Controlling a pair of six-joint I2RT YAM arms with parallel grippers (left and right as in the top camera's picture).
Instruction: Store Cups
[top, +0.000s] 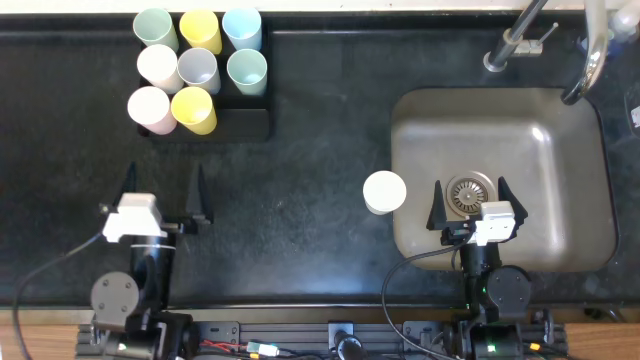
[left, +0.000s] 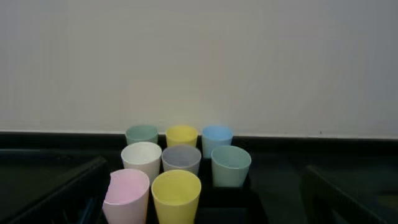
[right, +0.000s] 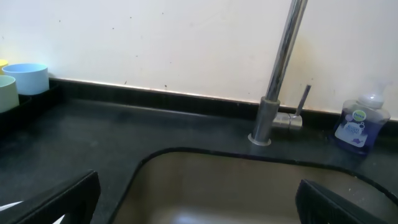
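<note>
Left jaws and right jaws wide open, empty | 1 white cup (top: 384, 192) just beside right jaws on surface (top: 300, 230) | likely light, stiff, slick; pinch across rim wall

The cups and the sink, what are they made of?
The cups look like plastic with a matte finish: soft pastel colours, thin walls, hardly any shine. The sink looks like brushed stainless steel: grey, with dull, streaky reflections.

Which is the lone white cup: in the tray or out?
Out. The white cup stands on the counter beside the sink, apart from the tray.
</note>
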